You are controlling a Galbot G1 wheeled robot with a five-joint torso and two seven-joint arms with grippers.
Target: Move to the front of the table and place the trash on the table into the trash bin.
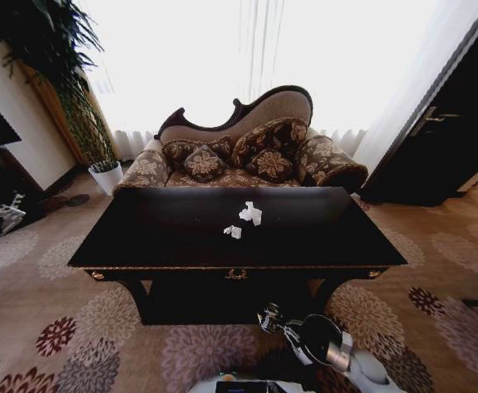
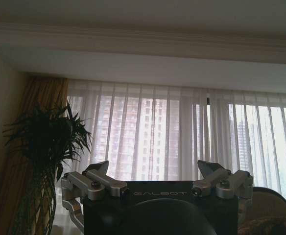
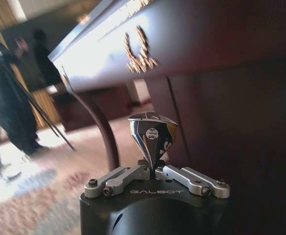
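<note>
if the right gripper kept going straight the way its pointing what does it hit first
Most likely the table. The right gripper, shut on a shiny foil wrapper, sits low in front of it and points at the dark front panel beneath the gold-trimmed edge. Depth is unclear, but nothing else seems to lie in between.

Reading "GALBOT" in pale letters across the dark housing of the left pincer (image 2: 154,177), seen in the left wrist view. Same "GALBOT" wordmark on the dark housing under the right pincer (image 3: 156,172), in the right wrist view. Small round sticker and white markings on the shiny foil wrapper (image 3: 152,137) clamped there, too small to read.
</note>
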